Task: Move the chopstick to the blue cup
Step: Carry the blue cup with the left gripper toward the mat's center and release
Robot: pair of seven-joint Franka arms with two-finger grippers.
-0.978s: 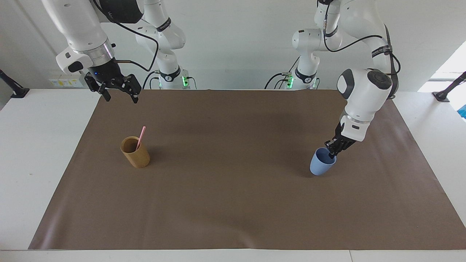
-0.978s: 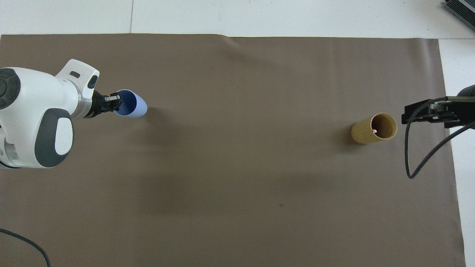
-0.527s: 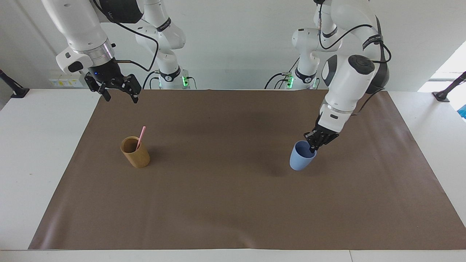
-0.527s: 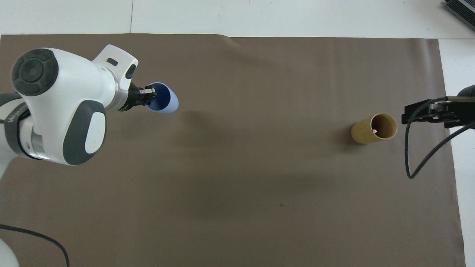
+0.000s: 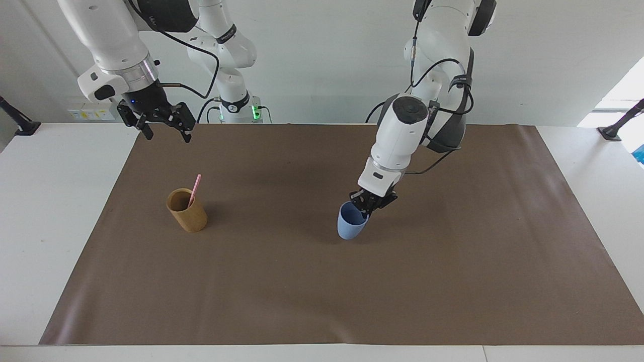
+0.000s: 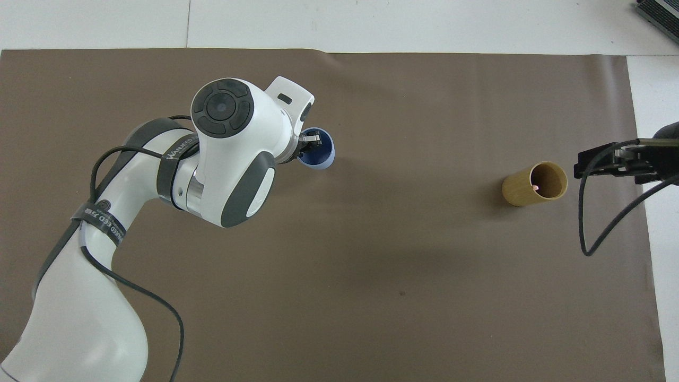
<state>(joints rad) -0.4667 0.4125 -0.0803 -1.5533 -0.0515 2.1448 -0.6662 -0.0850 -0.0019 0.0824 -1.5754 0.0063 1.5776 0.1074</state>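
1. Mat [image 5: 322, 281] carries the tan cup; the blue cup is held above the mat, well apart.
2. Left gripper [image 5: 369, 202] pinches the blue cup [image 5: 349, 224] by its rim, mid-table.
3. Right gripper [image 5: 163, 123] waits, spread wide.
4. Chopstick [image 5: 194, 190] stands in the tan cup [image 5: 187, 211]; transfer not begun.

We see the chopstick [image 5: 194, 190], a thin straight pale-pink stick, standing tilted inside a tan cylindrical cup [image 5: 187, 210] toward the right arm's end of the tabletop, its upper part rising above that cup's rim; from overhead only its tip [image 6: 534, 188] shows. We see the blue cup [image 5: 350, 224], a small light-blue tumbler tapering to its base, tilted near the middle of the brown mat, well apart from the chopstick, its rim pinched by the left gripper [image 5: 371, 204]; its dark interior [image 6: 316, 154] faces upward
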